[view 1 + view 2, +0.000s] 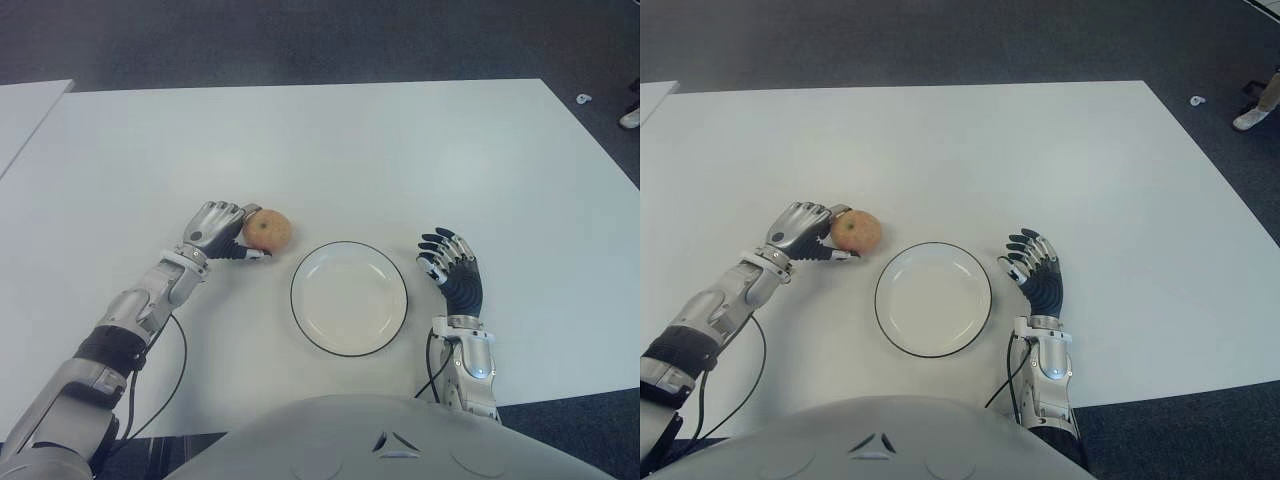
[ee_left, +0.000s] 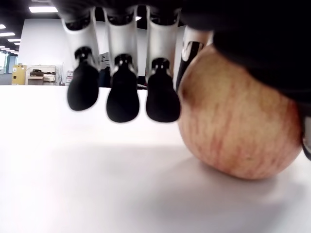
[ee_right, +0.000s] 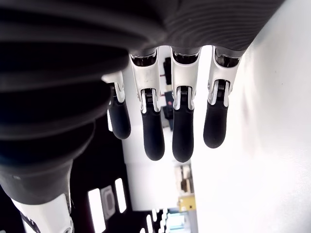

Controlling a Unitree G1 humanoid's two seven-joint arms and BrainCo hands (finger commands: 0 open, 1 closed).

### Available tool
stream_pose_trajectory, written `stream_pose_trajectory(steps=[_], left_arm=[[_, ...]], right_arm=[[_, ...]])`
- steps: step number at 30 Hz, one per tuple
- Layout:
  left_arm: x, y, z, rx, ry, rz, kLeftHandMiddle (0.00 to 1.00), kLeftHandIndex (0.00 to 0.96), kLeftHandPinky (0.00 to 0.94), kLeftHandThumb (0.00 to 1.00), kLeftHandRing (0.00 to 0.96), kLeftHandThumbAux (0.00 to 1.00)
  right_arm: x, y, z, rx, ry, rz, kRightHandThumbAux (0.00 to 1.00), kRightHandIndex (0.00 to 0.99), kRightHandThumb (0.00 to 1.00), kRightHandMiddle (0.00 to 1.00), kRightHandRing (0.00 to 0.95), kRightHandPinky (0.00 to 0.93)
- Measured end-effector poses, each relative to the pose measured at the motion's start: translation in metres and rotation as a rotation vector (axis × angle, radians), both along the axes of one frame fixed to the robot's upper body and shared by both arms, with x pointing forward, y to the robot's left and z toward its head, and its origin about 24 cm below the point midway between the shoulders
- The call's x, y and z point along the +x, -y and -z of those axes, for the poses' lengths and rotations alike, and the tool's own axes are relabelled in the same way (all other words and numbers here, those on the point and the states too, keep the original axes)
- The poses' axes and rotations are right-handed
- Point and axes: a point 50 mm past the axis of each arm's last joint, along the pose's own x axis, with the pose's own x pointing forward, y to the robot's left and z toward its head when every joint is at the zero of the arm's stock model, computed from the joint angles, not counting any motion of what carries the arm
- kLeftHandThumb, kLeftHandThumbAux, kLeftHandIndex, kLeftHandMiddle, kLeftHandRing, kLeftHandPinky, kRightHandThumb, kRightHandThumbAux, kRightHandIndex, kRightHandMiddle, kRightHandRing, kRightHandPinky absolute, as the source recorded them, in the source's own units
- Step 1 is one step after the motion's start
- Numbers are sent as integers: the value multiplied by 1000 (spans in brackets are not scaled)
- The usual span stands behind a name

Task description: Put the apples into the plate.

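Big white table (image 1: 320,150) with a black-rimmed white plate (image 1: 349,297) in the middle, nothing on it. Left hand (image 1: 215,230) sits left of the plate, fingers curled over one apple (image 1: 267,231) that's resting on the tabletop (just left of the plate). Right hand (image 1: 452,268) shows just right of the plate, fingers loosely extended, holding nothing.

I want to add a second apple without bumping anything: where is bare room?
The far half of the table is bare, as is the plate. Crowded: the left hand at the apple, the right hand beside the plate.
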Motion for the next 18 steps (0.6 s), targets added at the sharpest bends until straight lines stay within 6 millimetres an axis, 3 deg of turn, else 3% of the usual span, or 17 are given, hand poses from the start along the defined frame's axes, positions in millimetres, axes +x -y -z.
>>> stream_pose_trajectory(steps=[18], left_arm=[[-11, 10, -10, -69, 76, 57, 781, 443, 699, 720, 742, 701]], right_arm=[[9, -3, 0, -19, 25, 5, 761, 279, 502, 373, 366, 381]])
